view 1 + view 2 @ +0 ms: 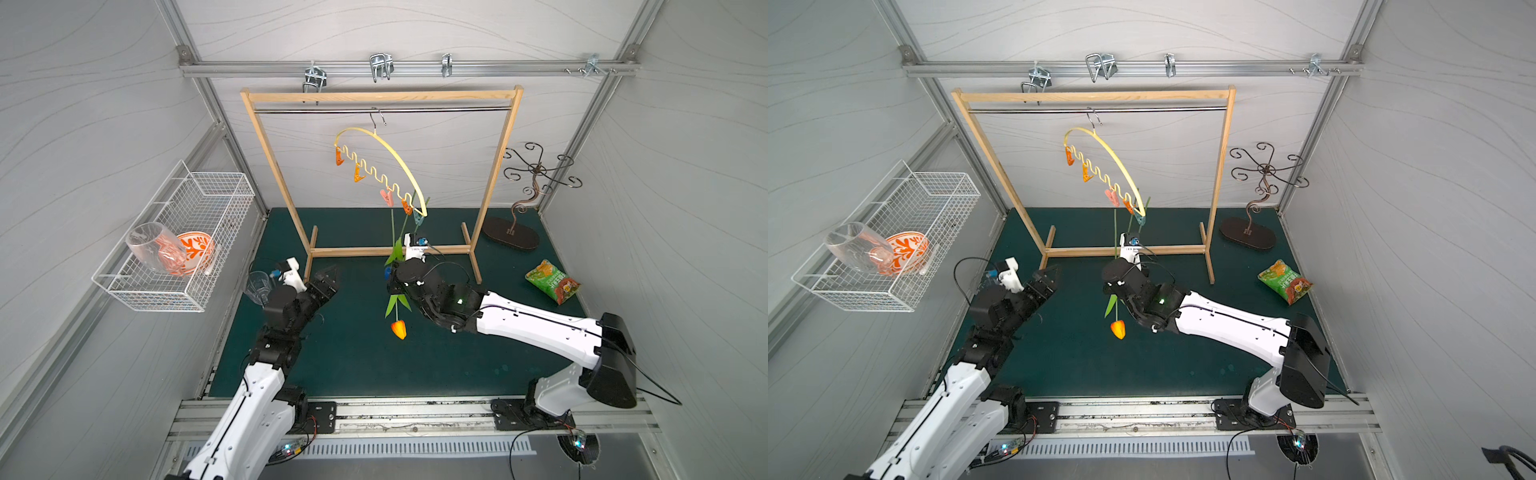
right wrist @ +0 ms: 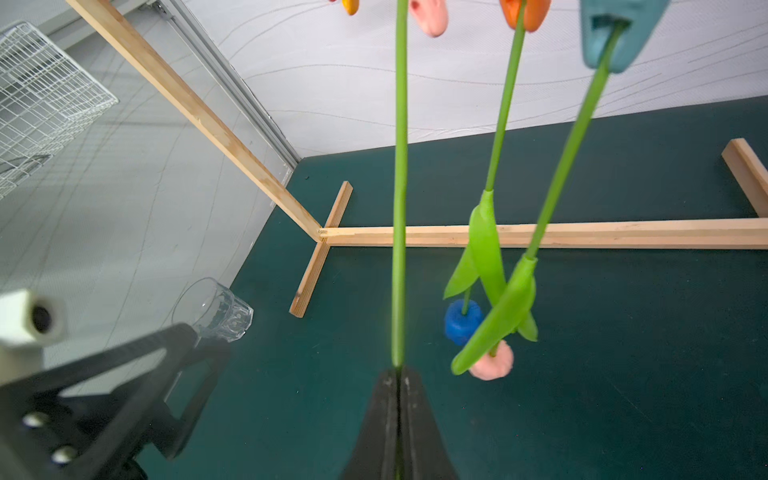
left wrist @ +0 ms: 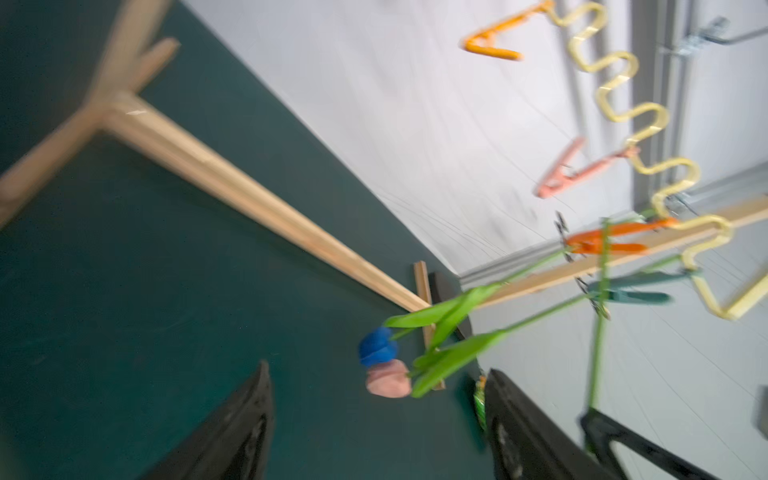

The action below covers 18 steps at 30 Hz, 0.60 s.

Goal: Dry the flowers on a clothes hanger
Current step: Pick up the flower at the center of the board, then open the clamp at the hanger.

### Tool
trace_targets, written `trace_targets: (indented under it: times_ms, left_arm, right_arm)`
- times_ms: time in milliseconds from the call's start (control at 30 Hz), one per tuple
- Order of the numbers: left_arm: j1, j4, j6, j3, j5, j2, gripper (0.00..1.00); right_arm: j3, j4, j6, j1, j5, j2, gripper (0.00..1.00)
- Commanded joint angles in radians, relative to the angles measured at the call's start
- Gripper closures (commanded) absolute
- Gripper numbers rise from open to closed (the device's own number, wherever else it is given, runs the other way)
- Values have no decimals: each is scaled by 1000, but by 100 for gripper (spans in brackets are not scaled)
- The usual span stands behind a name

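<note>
Right wrist view: right gripper (image 2: 398,374) fingers clenched on the stem of the orange tulip (image 1: 398,328), head hanging down. The stem top reaches the pink pin (image 2: 432,16); clipped or just beside it, can't tell. Blue tulip (image 2: 462,322) hangs from the orange pin (image 2: 525,14), pink tulip (image 2: 492,365) from the teal pin (image 2: 619,33), all on the tilted clothes hanger (image 1: 388,141) hooked on the wooden rack (image 1: 382,97). Left gripper (image 1: 326,277) fingers spread, empty, near a glass (image 2: 216,309).
</note>
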Motion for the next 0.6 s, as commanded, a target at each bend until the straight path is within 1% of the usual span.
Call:
trace_targets:
  times_ms: [0, 67, 167, 267, 333, 567]
  left_arm:
    - [-50, 131, 83, 176, 90, 147, 21]
    - [-52, 186, 56, 231, 126, 240, 23]
    - [-63, 255, 37, 320, 154, 346, 22]
    - [-104, 214, 109, 432, 148, 425, 20]
    - [-126, 217, 138, 485, 143, 472, 20]
    - [-141, 242, 166, 614, 128, 633, 19]
  right_arm:
    - [-12, 55, -73, -39, -8, -45, 100]
    - [-17, 76, -94, -70, -51, -53, 100]
    - [-10, 78, -105, -125, -119, -47, 100]
    - [14, 58, -113, -165, -152, -32, 100]
    - [24, 55, -123, -182, -167, -25, 100]
    - [53, 66, -151, -251, -266, 12, 100]
